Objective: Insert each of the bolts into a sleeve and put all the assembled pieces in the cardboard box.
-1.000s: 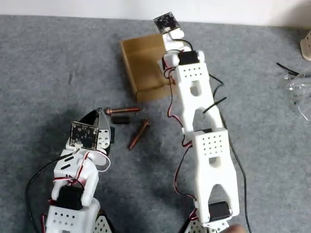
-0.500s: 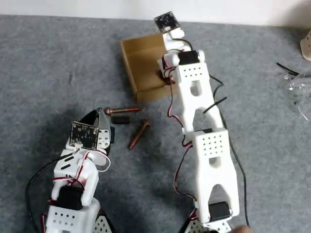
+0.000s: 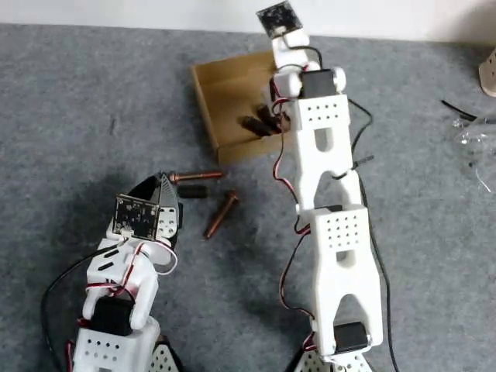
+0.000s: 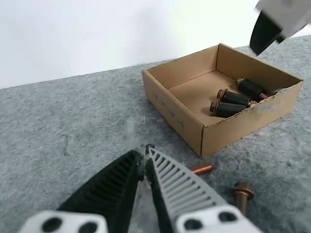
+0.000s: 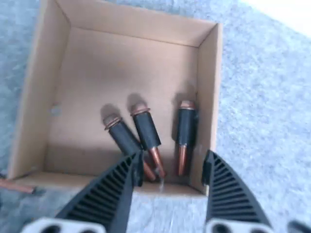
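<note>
Right gripper (image 5: 173, 162) open, empty, over brown cardboard box (image 5: 208, 73) holding three sleeved bolts (image 5: 146, 130). Left gripper (image 4: 146, 151) closed, empty, near loose copper-coloured metal bolt (image 3: 219, 215) and short black sleeve (image 3: 193, 191). Both likely rigid, light, roll-prone; pinch mid-shank.

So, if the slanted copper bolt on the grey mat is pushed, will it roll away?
Probably it rolls only a little: the bolt is round, but its wider head would likely turn it in a curve, and the fuzzy mat should slow it. It looks stiff metal.
</note>
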Robot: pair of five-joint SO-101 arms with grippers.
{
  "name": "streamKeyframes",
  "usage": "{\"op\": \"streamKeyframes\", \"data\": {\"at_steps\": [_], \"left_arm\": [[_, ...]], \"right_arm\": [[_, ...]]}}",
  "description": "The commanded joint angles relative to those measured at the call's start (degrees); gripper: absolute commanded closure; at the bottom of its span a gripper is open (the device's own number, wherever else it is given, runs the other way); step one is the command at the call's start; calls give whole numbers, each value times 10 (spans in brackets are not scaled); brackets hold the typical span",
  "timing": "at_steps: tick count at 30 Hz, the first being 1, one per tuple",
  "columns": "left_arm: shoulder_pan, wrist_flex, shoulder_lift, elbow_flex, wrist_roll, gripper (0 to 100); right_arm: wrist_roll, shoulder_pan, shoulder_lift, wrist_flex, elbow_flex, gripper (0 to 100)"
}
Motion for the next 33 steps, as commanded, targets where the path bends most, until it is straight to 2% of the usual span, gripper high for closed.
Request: {"op": "streamKeyframes", "data": {"at_steps": [1, 4, 10, 18, 22, 29, 33], "left_arm": [[7, -12, -4, 14, -4, 969], [7, -12, -4, 14, -4, 969], [6, -12, -4, 14, -4, 969], [6, -12, -4, 14, -4, 969], [6, -12, -4, 14, -4, 969], [5, -12, -4, 14, -4, 969], [4, -12, -4, 14, -4, 969]], "right_arm": [[-6, -10, -32, 103, -120, 824], [-6, -17, -41, 109, -182, 824], [-64, -21, -95, 109, -153, 824], [-63, -77, -220, 109, -124, 824], [-65, -116, -316, 109, 0, 824], [-66, -189, -493, 106, 315, 824], [-67, -194, -567, 104, 467, 824]]}}
